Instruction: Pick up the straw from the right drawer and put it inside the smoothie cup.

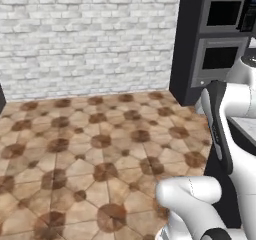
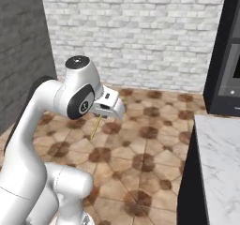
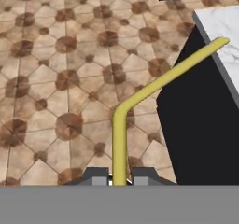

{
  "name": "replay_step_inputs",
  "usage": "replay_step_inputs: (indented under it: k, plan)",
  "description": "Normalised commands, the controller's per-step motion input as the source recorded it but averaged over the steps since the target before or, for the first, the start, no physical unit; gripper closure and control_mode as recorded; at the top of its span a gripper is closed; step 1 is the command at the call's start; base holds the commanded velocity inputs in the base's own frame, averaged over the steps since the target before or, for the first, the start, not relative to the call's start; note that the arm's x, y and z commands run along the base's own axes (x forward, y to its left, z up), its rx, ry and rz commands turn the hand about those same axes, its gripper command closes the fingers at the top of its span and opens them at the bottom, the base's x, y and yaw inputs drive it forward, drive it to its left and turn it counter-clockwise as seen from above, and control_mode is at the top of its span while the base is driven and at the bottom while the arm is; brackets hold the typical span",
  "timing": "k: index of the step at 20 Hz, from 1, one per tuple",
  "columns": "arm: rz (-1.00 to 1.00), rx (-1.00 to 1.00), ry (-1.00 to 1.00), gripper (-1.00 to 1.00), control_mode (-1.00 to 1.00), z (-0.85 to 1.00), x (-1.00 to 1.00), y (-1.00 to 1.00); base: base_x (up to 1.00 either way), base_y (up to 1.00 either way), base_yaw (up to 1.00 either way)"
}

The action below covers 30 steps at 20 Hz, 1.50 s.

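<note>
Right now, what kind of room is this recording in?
Most likely a kitchen: a marble counter, a dark built-in oven stack, a white brick wall and patterned floor tiles.

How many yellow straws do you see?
1. The straw is pinched in the robot's pincer, sticking out over the tiled floor. More might be hidden elsewhere.

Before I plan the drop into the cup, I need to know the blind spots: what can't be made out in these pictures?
- Thin yellow bent straw: hand view, its held end is hidden between the dark fingers of the gripper; right base view, only a sliver hangs below the hand.
- White marble counter: cut off by the frame edge in the right base view.
- Dark oven cabinet: left base view, cut off by the frame edge and the arm.
</note>
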Motion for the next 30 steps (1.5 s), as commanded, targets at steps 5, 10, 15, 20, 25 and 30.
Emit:
replay_step_inputs:
  k: [5,10,15,20,25,30]
  plan:
    - [0.0,0.0,0.0,1.0,1.0,0.0,0.0,0.0,1.0,-0.15,-0.19]
    - [0.0,0.0,0.0,1.0,1.0,0.0,0.0,0.0,1.0,-0.06,-0.35]
    - [0.0,0.0,0.0,1.0,1.0,0.0,0.0,0.0,1.0,-0.01,-0.42]
    - [0.0,0.0,0.0,1.0,1.0,0.0,0.0,0.0,1.0,0.0,-0.47]
    - [0.0,0.0,0.0,1.0,1.0,0.0,0.0,0.0,0.94,0.0,-0.54]
    - [0.0,0.0,0.0,1.0,1.0,0.0,0.0,0.0,0.78,0.0,-0.6]
